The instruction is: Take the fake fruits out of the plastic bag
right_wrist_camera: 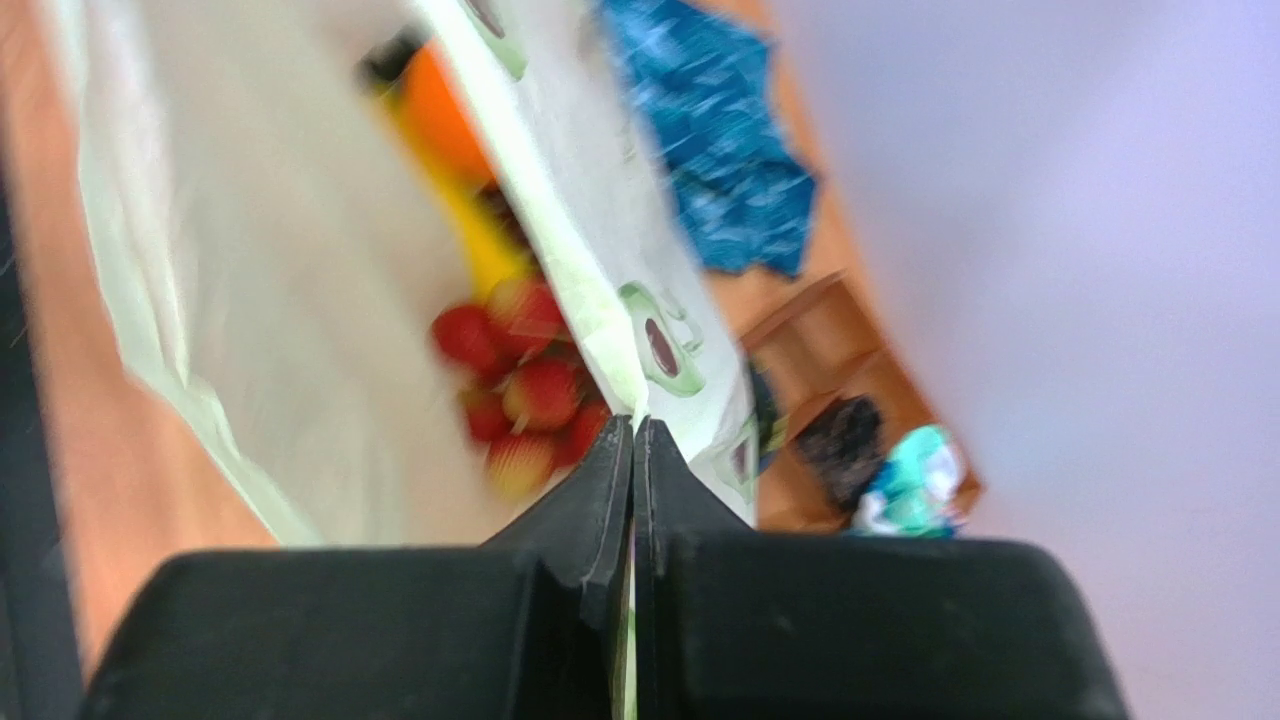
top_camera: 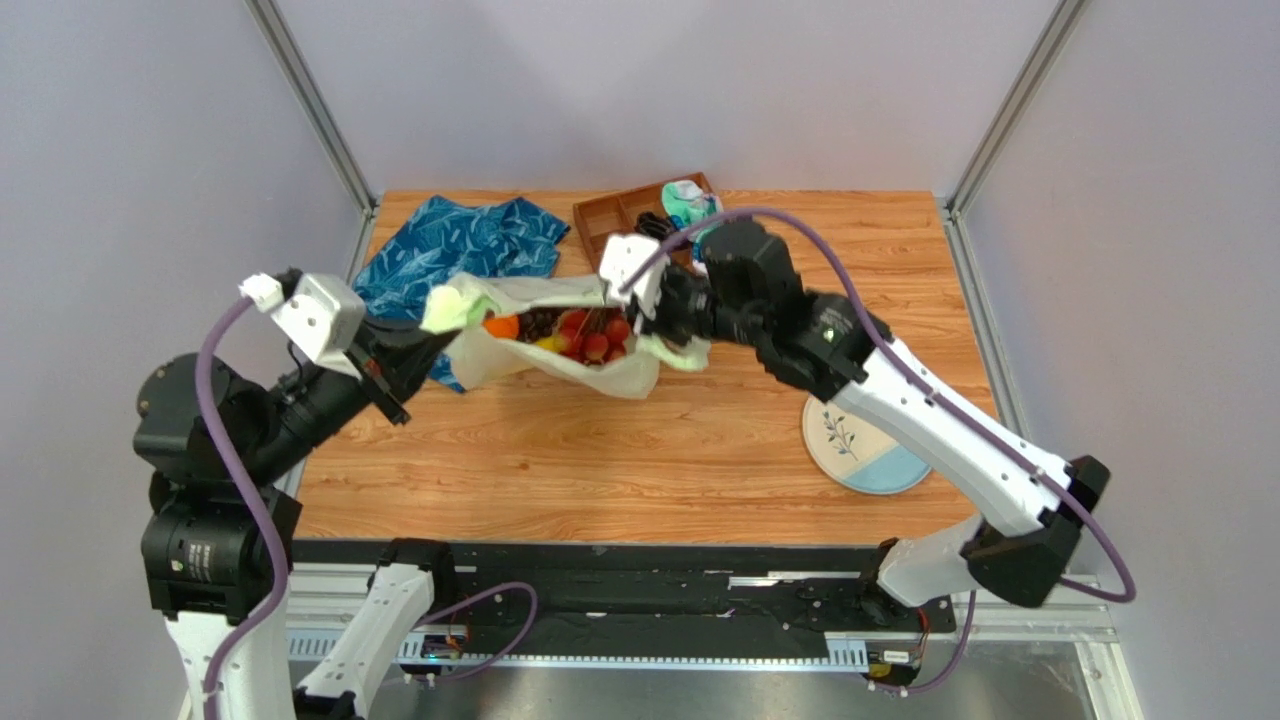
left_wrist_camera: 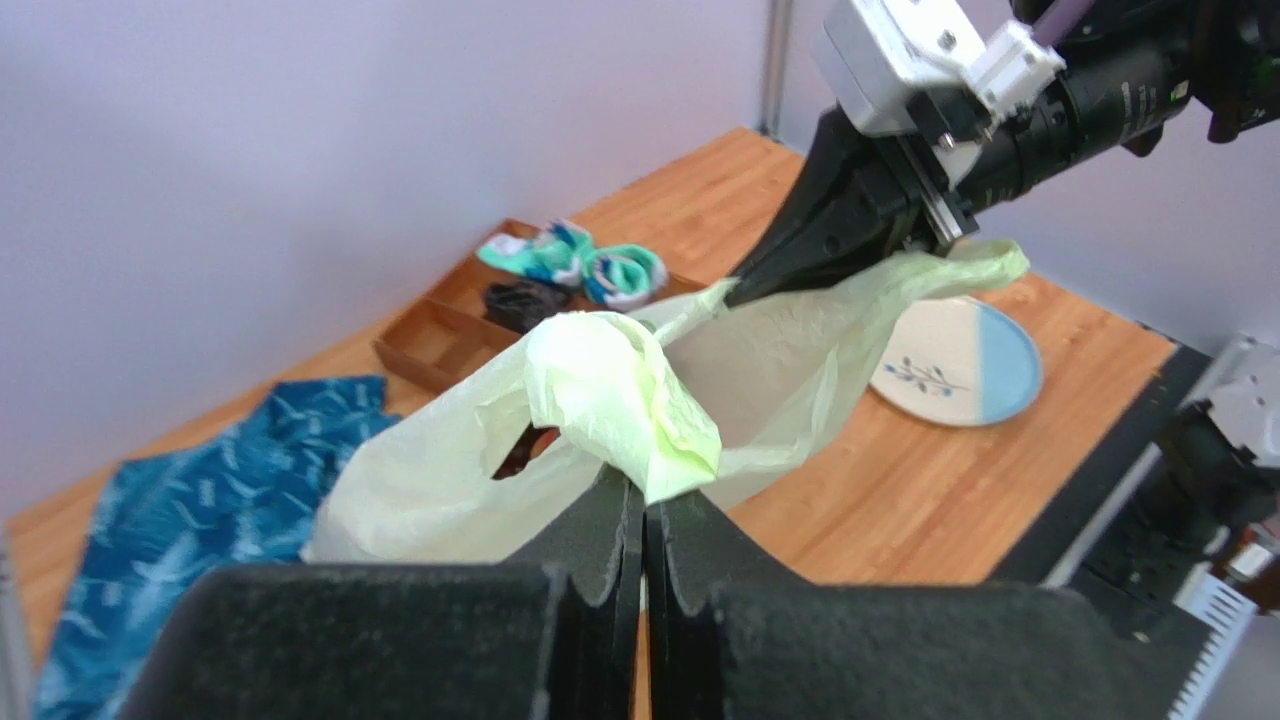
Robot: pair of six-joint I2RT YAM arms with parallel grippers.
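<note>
Left gripper (left_wrist_camera: 646, 507) is pinching a bunched edge of the plastic bag (left_wrist_camera: 451, 458), with its jaws pressed fully together on the film. Right gripper (right_wrist_camera: 633, 432) is doing the same on the opposite rim, jaws closed on a thin fold. The bag is hanging stretched open between them over the desk (top_camera: 631, 465), its mouth facing up in the top view. I cannot tell whether its underside is touching the wood.

The fake fruits (top_camera: 583, 333) are lying inside the bag. A dark grape bunch (right_wrist_camera: 519, 393), some round red fruits, an orange (right_wrist_camera: 451, 128) and a banana (right_wrist_camera: 484, 248) are showing through the opening. None is out yet.

Handling, as a judgement:
- The film is looking thin, limp, crinkly and probably slippery, so a pinch on a gathered rim or handle should be holding better than one on a flat wall.
- The fruits are looking light, hard and smooth, and the round ones will likely be rolling once freed.
- The grape bunch is offering knobbly places to grip.

Printing: dark oval marks ringed in pale green are showing on the bag. No lettering or brand is readable.
</note>
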